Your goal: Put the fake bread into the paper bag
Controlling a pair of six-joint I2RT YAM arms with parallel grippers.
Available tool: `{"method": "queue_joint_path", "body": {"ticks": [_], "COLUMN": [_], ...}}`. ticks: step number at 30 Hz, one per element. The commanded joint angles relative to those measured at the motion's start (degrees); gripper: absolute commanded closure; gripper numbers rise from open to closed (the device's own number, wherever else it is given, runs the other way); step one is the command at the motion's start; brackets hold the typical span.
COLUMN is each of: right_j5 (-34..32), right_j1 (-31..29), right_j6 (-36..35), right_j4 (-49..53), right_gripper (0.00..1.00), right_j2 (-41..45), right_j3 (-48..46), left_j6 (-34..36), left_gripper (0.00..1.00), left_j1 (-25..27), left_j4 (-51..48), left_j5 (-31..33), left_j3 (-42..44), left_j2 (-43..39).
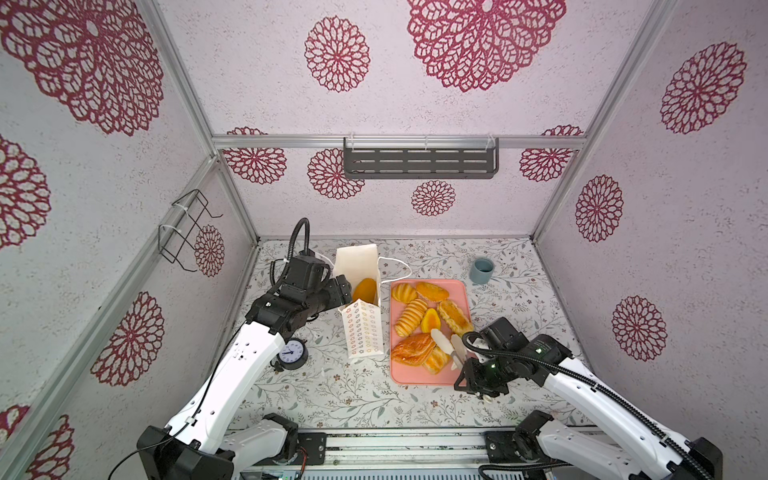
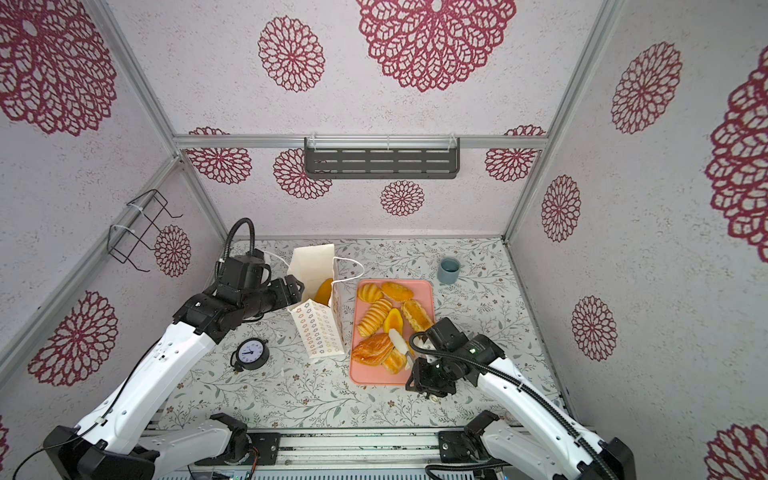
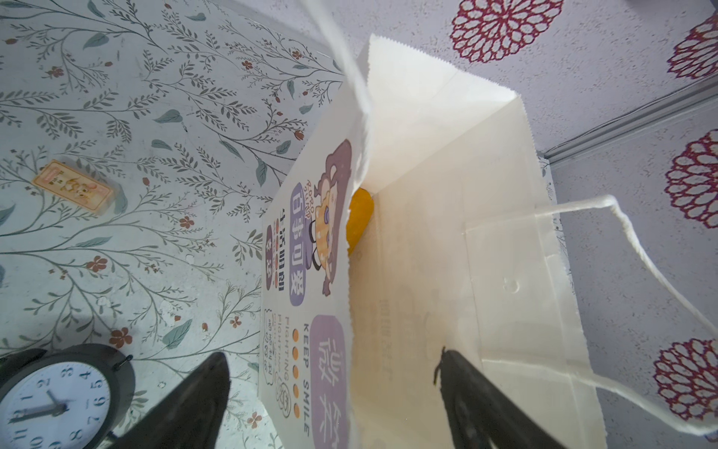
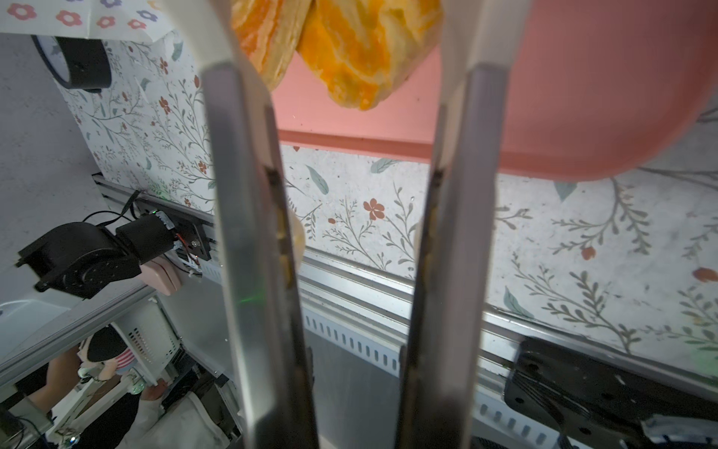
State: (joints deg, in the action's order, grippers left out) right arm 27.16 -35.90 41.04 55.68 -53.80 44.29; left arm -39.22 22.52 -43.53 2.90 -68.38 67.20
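Note:
The white paper bag (image 1: 363, 332) (image 2: 318, 330) stands open left of the pink tray (image 1: 419, 376). One orange oval bun (image 1: 365, 289) (image 3: 359, 221) lies inside it. My left gripper (image 1: 343, 291) (image 3: 330, 353) is open at the bag's mouth. One black finger is outside the printed wide wall and the other inside. Several fake breads (image 1: 410, 316) rest on the tray, among them a large flaky pastry (image 1: 413, 349) and a smaller one (image 4: 349, 50). My right gripper (image 1: 444, 336) (image 4: 342, 23) hovers over the tray's near end, white fingers apart, nothing between them.
A black alarm clock (image 1: 293, 352) sits on the table beside the left arm. A blue-grey cup (image 1: 482, 270) stands behind the tray at the right. On the left wall hangs a wire rack (image 1: 187, 228), and a dark shelf (image 1: 419, 160) is fixed to the back wall.

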Motion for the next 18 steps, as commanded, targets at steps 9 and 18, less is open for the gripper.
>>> {"method": "queue_joint_path", "body": {"ticks": [9,18], "right_j5": [8.4,13.3], "right_j1": [11.4,14.5], "right_j6": [-1.8,-0.7], "right_j4": [6.0,4.7], "right_gripper": [0.60,0.57], "right_j2": [2.3,1.3], "right_j3": [0.0,-3.6], "left_j6": [-0.3,0.1], "left_gripper": [0.12,0.12], "left_j1": [0.4,0.3], "left_j4": [2.2,2.3], "left_j5": [0.3,0.2], "left_j3": [0.8,1.7], "left_j2": [-0.8,-1.6]}}
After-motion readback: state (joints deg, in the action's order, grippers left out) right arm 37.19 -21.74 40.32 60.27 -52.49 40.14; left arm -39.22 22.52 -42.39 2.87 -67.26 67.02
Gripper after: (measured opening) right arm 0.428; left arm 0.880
